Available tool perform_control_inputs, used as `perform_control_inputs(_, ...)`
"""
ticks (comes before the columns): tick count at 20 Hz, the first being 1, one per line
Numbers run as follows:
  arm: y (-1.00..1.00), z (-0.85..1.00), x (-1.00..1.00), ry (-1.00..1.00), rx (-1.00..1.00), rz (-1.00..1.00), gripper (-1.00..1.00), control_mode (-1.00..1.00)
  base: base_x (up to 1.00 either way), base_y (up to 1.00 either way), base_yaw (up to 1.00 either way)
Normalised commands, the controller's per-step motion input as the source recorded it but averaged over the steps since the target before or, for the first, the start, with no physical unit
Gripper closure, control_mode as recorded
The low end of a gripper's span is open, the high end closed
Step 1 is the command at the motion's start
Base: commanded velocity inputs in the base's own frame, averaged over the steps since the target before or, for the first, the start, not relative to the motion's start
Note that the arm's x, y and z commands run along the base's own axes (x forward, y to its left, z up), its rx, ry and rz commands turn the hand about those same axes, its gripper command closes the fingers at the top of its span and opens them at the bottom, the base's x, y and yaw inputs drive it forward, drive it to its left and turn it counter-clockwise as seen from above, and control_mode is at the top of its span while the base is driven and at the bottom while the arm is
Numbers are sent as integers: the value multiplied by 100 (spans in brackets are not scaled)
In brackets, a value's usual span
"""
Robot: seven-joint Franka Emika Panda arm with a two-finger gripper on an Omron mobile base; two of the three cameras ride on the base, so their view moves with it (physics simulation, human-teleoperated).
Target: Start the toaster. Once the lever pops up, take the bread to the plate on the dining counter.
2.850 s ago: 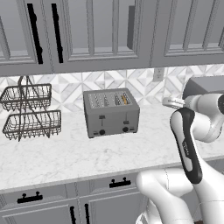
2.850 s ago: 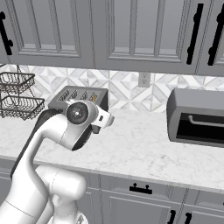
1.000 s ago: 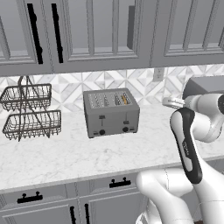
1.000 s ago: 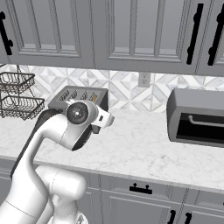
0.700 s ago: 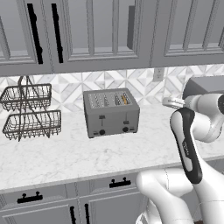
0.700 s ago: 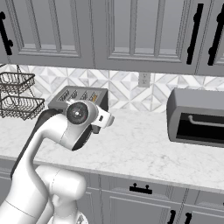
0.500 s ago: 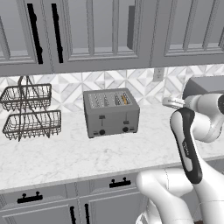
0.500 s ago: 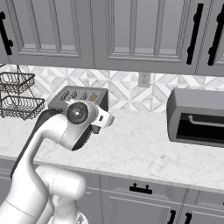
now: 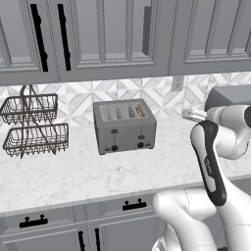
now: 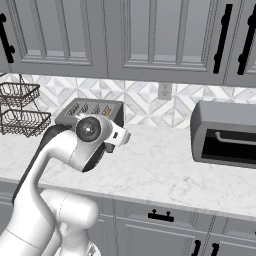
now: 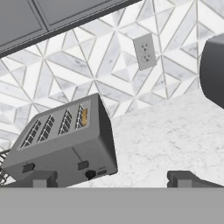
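Bread [image 11: 84,116] in toaster [image 11: 65,144] slot, left lever up, right lever down, fingers [image 11: 43,178] spread wide, well apart from it.

The white arm [image 9: 208,162] is rising from the base, folding at a bent elbow [image 10: 90,132] and reaching forward at mid height. The tool [image 11: 111,179] is hanging tilted with its two dark fingertips [image 11: 43,178] standing wide apart, gripping nothing.

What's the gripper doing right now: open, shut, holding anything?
Gripper: open, jaws spread wide, holding nothing, off the toaster.
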Motion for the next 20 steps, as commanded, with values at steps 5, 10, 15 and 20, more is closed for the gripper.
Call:
perform_control_inputs(5,0,0,0,0,0,0,-100,-100,0,0,0)
perform_control_inputs(10,0,0,0,0,0,0,-100,-100,0,0,0)
perform_control_inputs(15,0,0,0,0,0,0,-100,-100,0,0,0)
perform_control_inputs(20,0,0,0,0,0,0,-100,-100,0,0,0)
